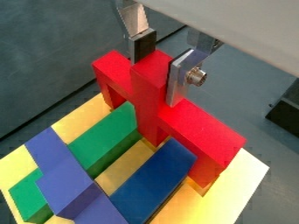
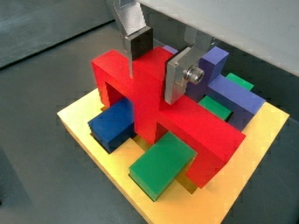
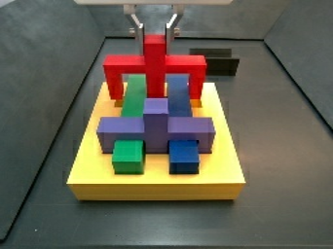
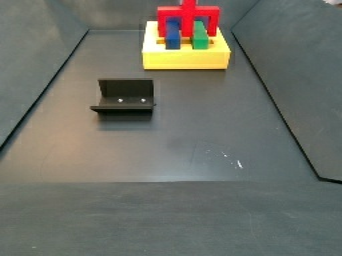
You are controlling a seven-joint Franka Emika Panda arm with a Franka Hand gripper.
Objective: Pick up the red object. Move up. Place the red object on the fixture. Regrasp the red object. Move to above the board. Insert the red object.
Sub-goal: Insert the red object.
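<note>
While no writing shows, gripper (image 1: pixel 163 59) clamps red object (image 1: pixel 176 109) on board (image 3: pixel 156 180).

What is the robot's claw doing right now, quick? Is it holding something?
Gripper: closed on the red object, pinching its upright middle prong between the fingers, right over the board.
</note>
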